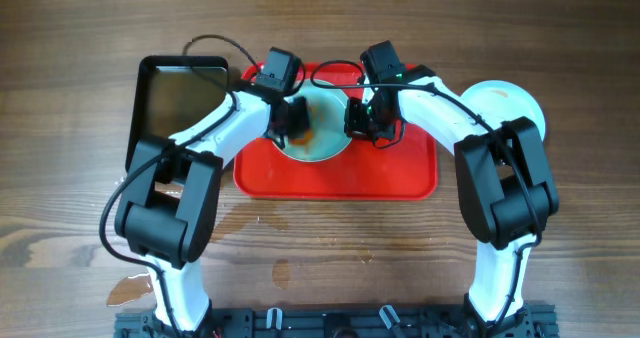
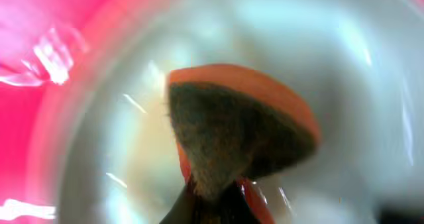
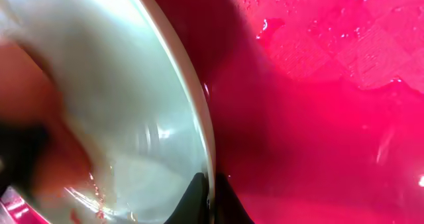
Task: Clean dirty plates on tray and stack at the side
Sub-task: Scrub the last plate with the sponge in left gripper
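A pale plate point(image 1: 322, 133) with brownish smears lies on the red tray point(image 1: 400, 178). My left gripper point(image 1: 292, 120) is shut on an orange sponge with a dark scrubbing face point(image 2: 232, 128) and presses it onto the plate point(image 2: 351, 58). My right gripper point(image 1: 362, 118) is shut on the plate's right rim point(image 3: 199, 111), one finger inside and one outside. A second pale plate point(image 1: 510, 103) lies on the table to the right of the tray, partly under my right arm. A third plate does not show.
A black pan point(image 1: 170, 93) with brownish water stands left of the tray. Water puddles point(image 1: 130, 290) lie on the wooden table at the front left. The tray floor point(image 3: 331, 85) is wet.
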`<state>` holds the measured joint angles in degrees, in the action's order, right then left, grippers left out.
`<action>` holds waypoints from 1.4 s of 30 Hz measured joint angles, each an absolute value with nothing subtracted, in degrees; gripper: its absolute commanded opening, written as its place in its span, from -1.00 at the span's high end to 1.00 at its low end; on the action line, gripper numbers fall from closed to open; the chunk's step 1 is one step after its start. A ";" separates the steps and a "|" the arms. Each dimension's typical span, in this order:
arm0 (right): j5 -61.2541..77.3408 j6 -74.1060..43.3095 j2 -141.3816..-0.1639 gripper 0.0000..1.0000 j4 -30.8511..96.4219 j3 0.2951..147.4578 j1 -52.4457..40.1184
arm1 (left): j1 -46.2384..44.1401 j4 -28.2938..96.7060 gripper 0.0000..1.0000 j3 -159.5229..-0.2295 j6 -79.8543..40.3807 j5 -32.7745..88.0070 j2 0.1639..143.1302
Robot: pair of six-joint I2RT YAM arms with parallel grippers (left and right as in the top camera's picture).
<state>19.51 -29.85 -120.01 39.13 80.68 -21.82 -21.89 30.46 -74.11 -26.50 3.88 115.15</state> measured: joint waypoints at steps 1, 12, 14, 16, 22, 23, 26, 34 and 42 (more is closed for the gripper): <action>19.51 -29.98 -120.03 0.91 39.16 80.73 -21.82 | -22.00 27.81 0.92 -74.11 -28.60 -0.10 115.18; 19.46 -29.69 -120.05 0.91 40.25 80.84 -21.69 | -19.99 36.29 0.92 -75.02 -22.15 5.69 114.85; 19.44 -29.10 -120.05 0.91 40.25 80.84 -21.34 | -19.66 38.00 0.92 -74.72 -16.29 18.33 115.13; 19.44 -28.84 -120.05 0.91 40.25 80.84 -21.34 | -20.67 38.22 0.92 -74.28 -13.32 25.23 115.87; 19.11 -28.84 -120.05 0.91 39.64 80.84 -21.28 | -21.50 33.32 0.92 -73.78 -13.47 23.51 116.07; 19.03 -29.08 -120.05 0.91 39.27 80.84 -21.28 | -21.52 30.17 0.92 -73.71 -14.59 21.06 116.07; 19.03 -29.39 -120.05 0.91 39.13 80.84 -21.28 | -22.48 21.67 0.92 -73.45 -18.31 11.53 116.14; 21.02 -28.86 -120.14 0.91 39.22 80.84 -22.74 | -23.14 38.74 0.92 -75.55 -33.54 -6.57 114.89; 20.91 -27.22 -120.14 0.91 40.16 80.84 -22.31 | -20.99 43.99 0.92 -75.48 -24.29 16.36 114.91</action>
